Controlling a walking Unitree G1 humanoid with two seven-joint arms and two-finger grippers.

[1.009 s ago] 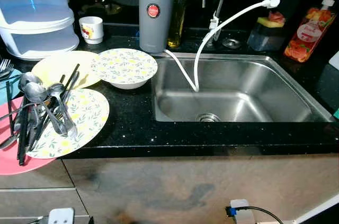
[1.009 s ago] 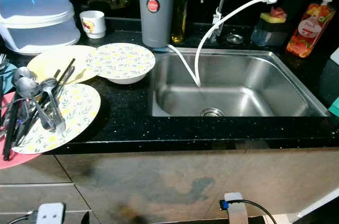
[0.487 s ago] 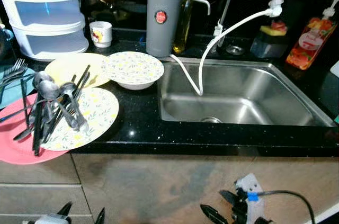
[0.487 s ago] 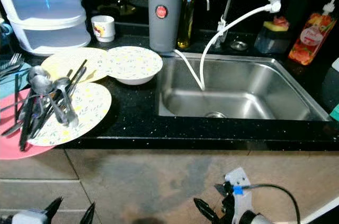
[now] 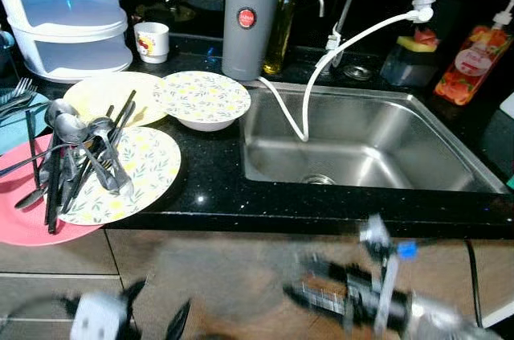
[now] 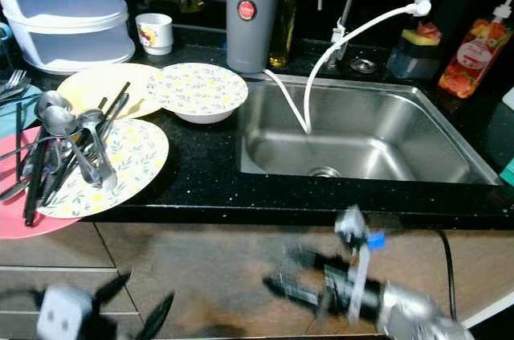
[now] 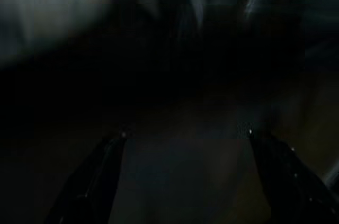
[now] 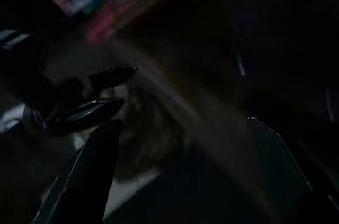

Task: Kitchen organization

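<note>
Both arms have risen before the black stone counter (image 5: 209,187): left tool (image 5: 157,320) spread empty, right tool (image 6: 293,276) blurred, grip unclear; sorting starts.

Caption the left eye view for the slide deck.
Both grippers, left and right, blurred below a black counter with cutlery-laden plates beside a steel sink.

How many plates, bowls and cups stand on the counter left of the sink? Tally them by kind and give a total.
Plates: 4 (pink plate, patterned plate, plain yellow plate, blue plate)
Bowls: 1 (patterned bowl)
Cups: 1 (white cup)
Total: 6
</note>
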